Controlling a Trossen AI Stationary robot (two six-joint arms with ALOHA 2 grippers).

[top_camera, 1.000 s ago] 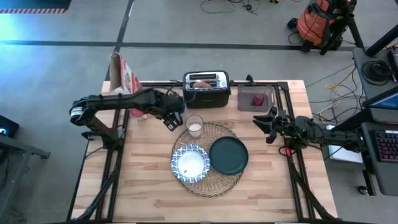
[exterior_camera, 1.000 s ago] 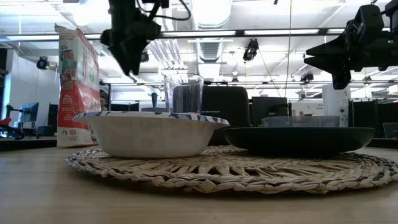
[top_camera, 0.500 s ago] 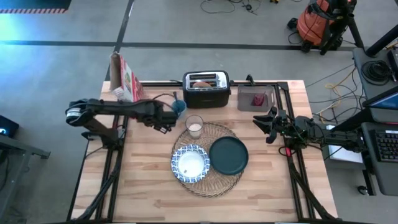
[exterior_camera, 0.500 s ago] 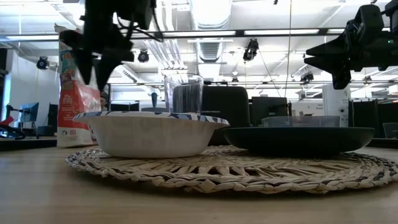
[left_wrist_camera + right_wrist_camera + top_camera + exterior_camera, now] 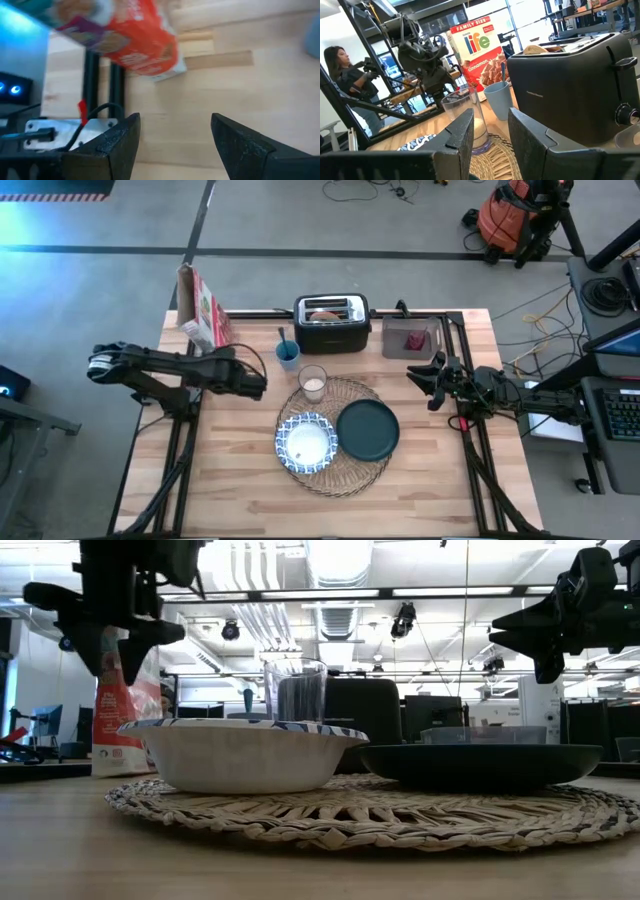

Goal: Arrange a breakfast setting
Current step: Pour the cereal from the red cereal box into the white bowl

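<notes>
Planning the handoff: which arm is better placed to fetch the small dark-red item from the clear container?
Probably right: the right gripper hovers open beside the clear container holding the small dark-red item; left gripper is across the table.

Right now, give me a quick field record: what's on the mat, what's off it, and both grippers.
mat: centre of table
on mat: bowl, plate, glass of milk
off mat: toaster, blue cup, cereal box, tray with dark-red item
left gripper: open, empty, left of the glass
right gripper: open, empty, at right edge
</notes>
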